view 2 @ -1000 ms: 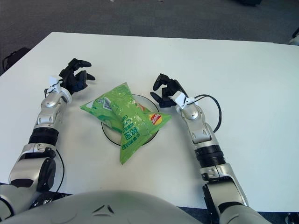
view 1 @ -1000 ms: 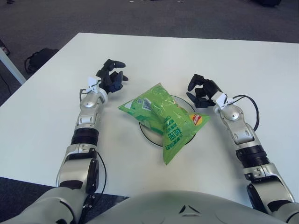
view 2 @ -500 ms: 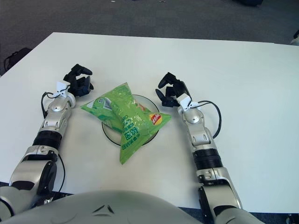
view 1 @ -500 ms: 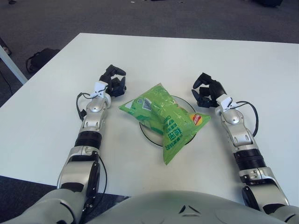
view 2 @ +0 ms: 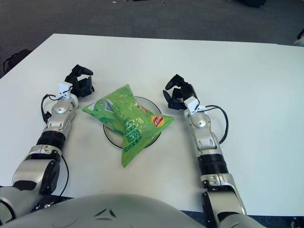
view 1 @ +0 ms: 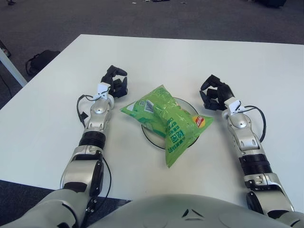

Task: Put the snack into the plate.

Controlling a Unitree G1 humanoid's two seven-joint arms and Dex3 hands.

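Observation:
A green snack bag (view 1: 167, 120) lies across a clear round plate (view 1: 147, 134) in the middle of the white table, covering most of it and hanging over the plate's near rim. My left hand (view 1: 115, 82) shows just left of the bag, apart from it, its fingers curled and holding nothing. My right hand (view 1: 214, 91) is to the right of the bag, also apart from it, with fingers curled on nothing.
The white table (view 1: 190, 57) stretches far beyond the plate. Dark carpet lies past its edges, with a black bag (view 1: 39, 59) on the floor at the far left. A black cable (view 1: 259, 118) loops beside my right forearm.
My right hand has drawn back to the right, away from the bag. My left hand has come down closer to the table. The bag has stayed on the plate.

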